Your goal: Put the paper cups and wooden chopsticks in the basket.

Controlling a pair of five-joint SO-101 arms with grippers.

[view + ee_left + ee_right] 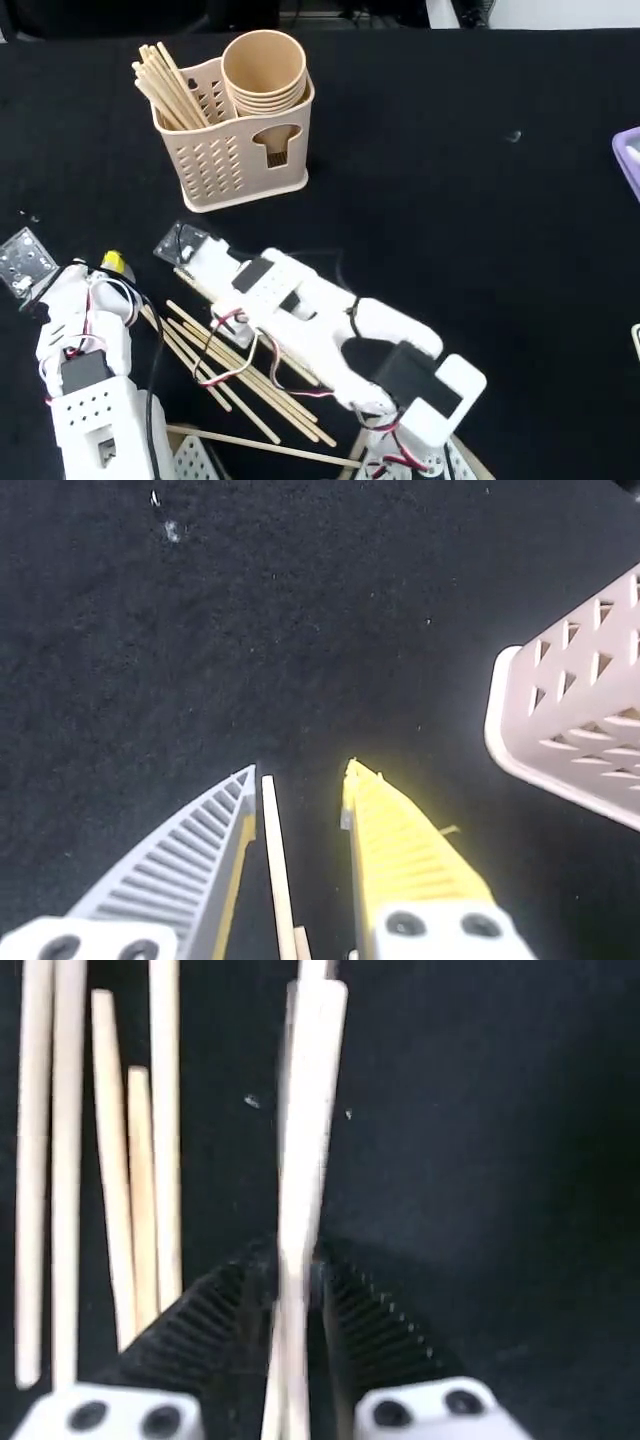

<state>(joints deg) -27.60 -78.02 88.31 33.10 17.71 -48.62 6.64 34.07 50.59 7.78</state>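
The right gripper (293,1260) is closed narrowly on a held chopstick (310,1080), which runs out past its tips over the black table (450,200). I cannot tell whether a second stick is pinched with it. To do this step well, I judge the arm should lift straight up until the stick is free of the loose chopsticks (245,385) lying just beside it on the near side of the table. It should then tilt the stick upright before carrying it over the basket (235,165) at the far left. The aim is the left compartment, where the stored chopsticks (165,85) lean, not the right one holding the stacked paper cups (265,70). A long thin stick may pivot in the pads, so a slow carry suits it. The left gripper (300,770) stands part open, low over the table, with a single chopstick (272,850) lying unclamped between its jaws, close to the grey one. The high view supplies the layout of basket, pile and arms. The wrist views supply how the jaws stand, and the left wrist view adds the basket's corner near that gripper.
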